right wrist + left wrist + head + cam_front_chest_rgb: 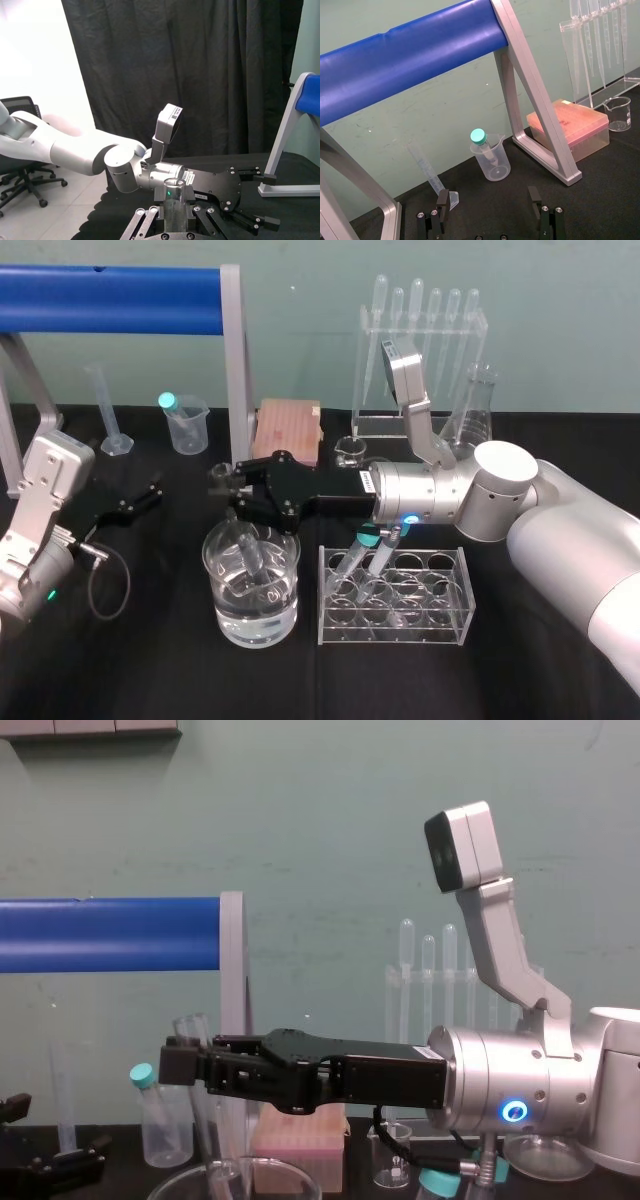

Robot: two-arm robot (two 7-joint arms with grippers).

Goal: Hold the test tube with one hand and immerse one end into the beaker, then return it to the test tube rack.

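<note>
The right end effector (232, 492) reaches toward the robot's left, above the beaker (212, 558). Its two fingers pinch the test tube (250, 552) a little below the flared rim. The tube hangs tilted, with its lower end down inside the beaker, which holds clear liquid — whether the tip breaks the liquid's surface I cannot tell. The clear test tube rack (440, 625) sits just beside the beaker on the black surface (150, 660) and carries two teal-capped tubes (368, 537) leaning in its near-left slots. The left end effector (148, 492) rests low at the left, well apart from the beaker, fingers spread — the left wrist view shows the gap between them.
</note>
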